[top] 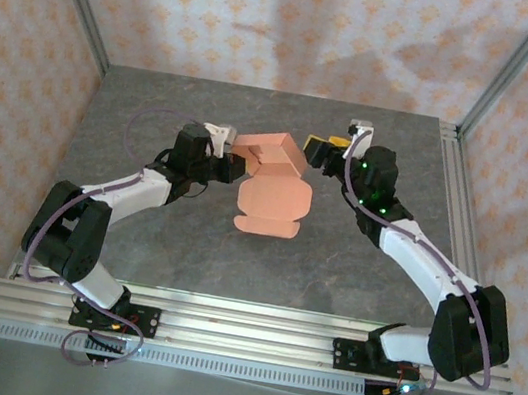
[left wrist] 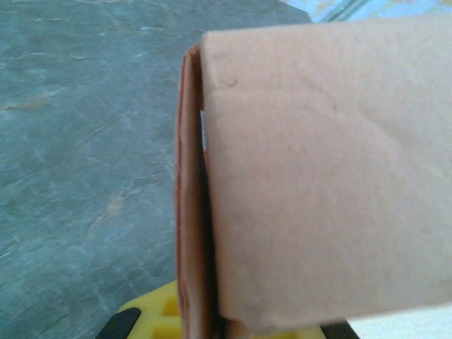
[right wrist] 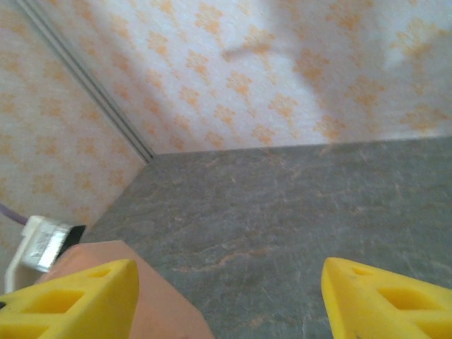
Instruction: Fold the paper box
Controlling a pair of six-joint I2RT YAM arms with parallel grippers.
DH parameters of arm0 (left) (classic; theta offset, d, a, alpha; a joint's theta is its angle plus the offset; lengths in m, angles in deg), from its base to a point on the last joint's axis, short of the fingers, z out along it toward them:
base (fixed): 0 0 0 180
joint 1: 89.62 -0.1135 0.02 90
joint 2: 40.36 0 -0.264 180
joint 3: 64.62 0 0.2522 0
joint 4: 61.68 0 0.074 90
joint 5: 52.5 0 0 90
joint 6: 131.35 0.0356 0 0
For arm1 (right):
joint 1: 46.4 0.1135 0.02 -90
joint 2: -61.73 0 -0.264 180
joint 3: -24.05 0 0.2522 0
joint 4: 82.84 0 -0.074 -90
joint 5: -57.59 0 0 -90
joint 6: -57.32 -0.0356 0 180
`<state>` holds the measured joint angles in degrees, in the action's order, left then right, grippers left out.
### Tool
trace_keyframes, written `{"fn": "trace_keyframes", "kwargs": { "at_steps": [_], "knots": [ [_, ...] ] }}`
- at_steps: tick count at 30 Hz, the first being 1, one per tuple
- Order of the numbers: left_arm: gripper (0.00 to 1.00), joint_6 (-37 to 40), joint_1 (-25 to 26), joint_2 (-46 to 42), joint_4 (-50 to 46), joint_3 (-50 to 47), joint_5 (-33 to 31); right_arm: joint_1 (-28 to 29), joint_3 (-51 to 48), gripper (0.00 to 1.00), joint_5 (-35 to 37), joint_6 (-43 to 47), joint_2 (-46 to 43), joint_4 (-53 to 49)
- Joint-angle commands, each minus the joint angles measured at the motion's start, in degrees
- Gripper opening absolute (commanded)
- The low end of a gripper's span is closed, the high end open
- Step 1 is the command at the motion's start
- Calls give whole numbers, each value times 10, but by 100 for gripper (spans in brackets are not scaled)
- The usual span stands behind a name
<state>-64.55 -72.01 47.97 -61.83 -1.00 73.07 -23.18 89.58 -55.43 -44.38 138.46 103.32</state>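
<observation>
One paper box (top: 272, 197), partly folded, hangs above the middle of the table (top: 136, 237) between two grippers. Left gripper (top: 236, 165) is clamped on the box's raised left panel, arm reaching inward. Right gripper (top: 314, 151) stands just beside the box's right end, jaws apart, arm angled inward.

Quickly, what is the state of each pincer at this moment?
Left pincer: closed on the edge of the salmon-orange thin card paper box.
Right pincer: open, holding nothing.
</observation>
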Motion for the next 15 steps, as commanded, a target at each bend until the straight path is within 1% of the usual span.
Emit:
{"fn": "trace_keyframes", "kwargs": {
  "at_steps": [1,6,9,12,15],
  "knots": [
    [0,38,-3,-26,37,3,65,-3,57,69,-19,-29,35,-74],
    [0,63,-2,-32,23,11,90,-5,117,69,-89,-30,95,-131],
    [0,59,-2,-30,30,12,105,-5,157,69,-158,-29,141,-157],
    [0,57,-2,-28,31,16,108,-5,181,67,-238,-36,179,-154],
    [0,57,-2,-26,22,20,100,-3,185,65,-282,-47,197,-133]
  ]
}}
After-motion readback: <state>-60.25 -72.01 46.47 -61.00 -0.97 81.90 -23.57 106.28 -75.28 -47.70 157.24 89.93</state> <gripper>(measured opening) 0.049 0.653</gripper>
